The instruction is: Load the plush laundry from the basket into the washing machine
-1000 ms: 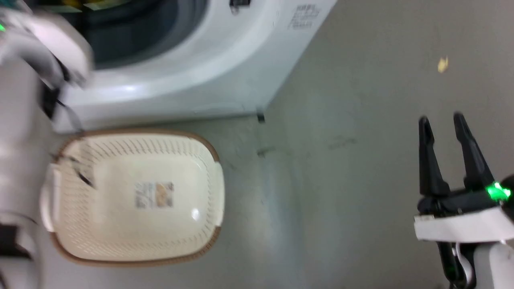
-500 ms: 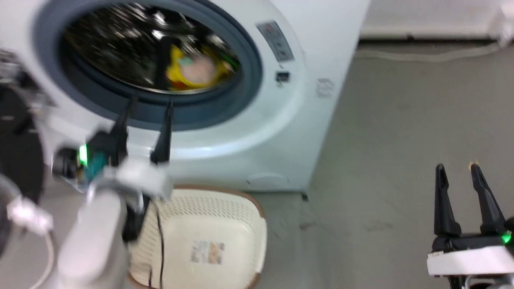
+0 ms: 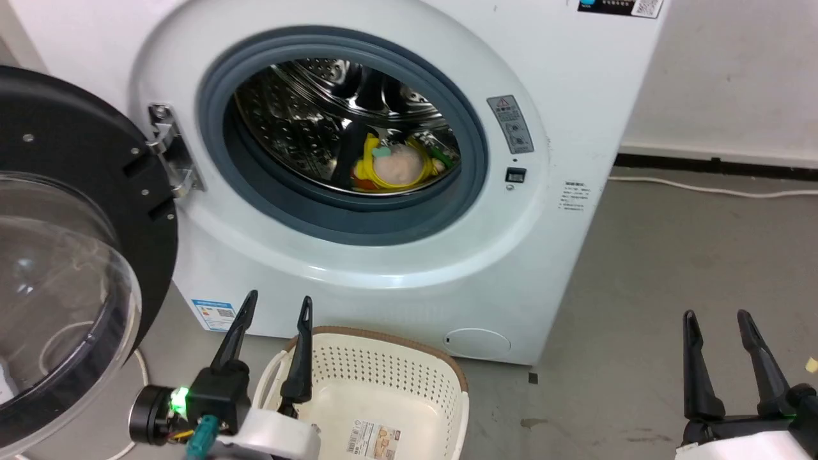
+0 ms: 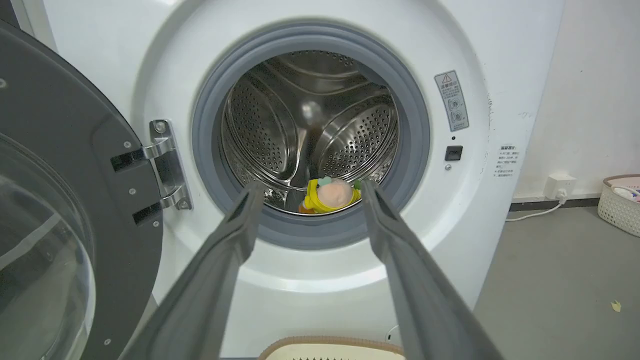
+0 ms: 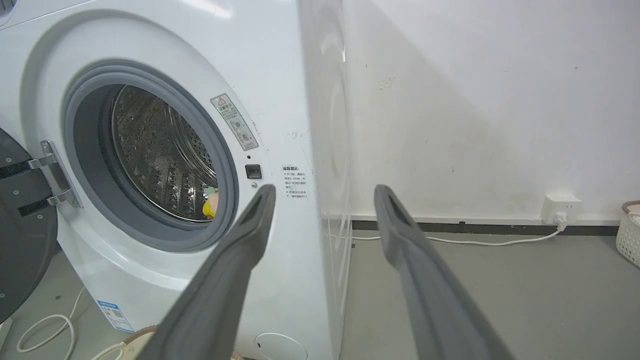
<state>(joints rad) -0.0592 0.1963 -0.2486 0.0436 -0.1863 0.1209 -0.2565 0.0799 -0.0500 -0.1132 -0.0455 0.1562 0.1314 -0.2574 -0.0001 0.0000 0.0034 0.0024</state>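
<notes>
In the head view, the washing machine [image 3: 396, 281] is standing with its black-rimmed door [image 3: 96, 191] swinging wide open on the left. The plush laundry [image 3: 396, 165] is lying at the bottom of the steel drum [image 3: 287, 121], behind the grey door seal [image 3: 358, 217], with its peach face turned outward. The basket [image 3: 383, 364] is sitting on the floor [image 3: 639, 268] just in front of the machine, showing a paper label [image 3: 374, 441] on its bottom. The left gripper [image 3: 279, 298] is hovering over the basket's left rim with its fingers parted and gripping nothing. The right gripper [image 3: 716, 314] is hanging well apart to the right above bare floor, likewise released. In the left wrist view, the two spread fingers are pointing at the drum opening and framing the plush, which is resting far beyond them in the drum. The basket's brown rim is peeking in at the bottom edge. In the right wrist view, the open fingers are aiming at the machine's front right corner, the plush is just showing past the seal's edge, and a wall socket [image 5: 560, 209] is feeding a white cable [image 5: 475, 242] along the floor.
</notes>
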